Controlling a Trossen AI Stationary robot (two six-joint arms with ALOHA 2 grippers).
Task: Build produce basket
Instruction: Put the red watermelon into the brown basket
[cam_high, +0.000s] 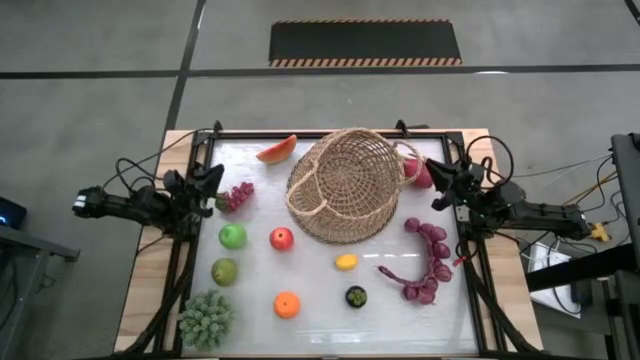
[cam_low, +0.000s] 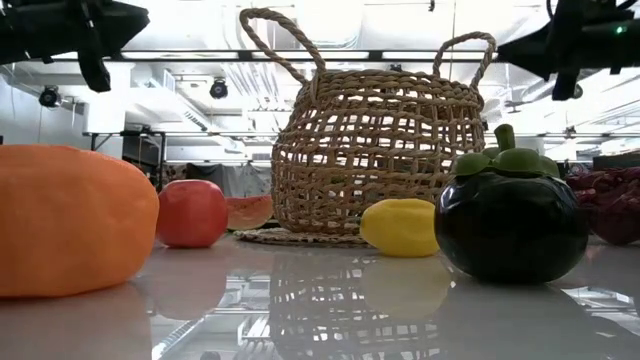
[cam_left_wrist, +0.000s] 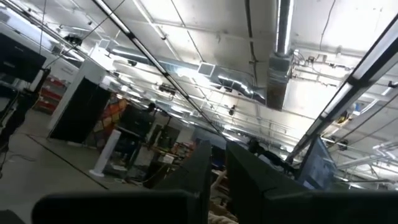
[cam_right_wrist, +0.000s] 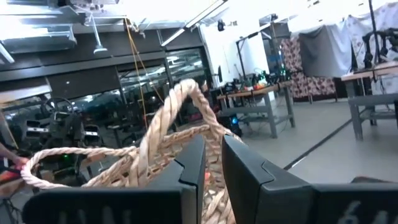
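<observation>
At nine o'clock on the desk (cam_high: 320, 330), the left gripper (cam_high: 213, 180) waits, jaws together. The basket (cam_high: 345, 185) stands upright at twelve, produce scattered below. At three, the right gripper (cam_high: 437, 176) hovers, jaws together.

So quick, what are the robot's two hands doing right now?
Left gripper: shut, holding nothing.
Right gripper: shut, holding nothing, beside the basket.

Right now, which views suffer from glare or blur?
Low view: bright ceiling lights wash out the background, the glossy table mirrors the basket, and the near orange is soft. Left wrist view: blurry, mostly ceiling. High view: evenly lit.
</observation>
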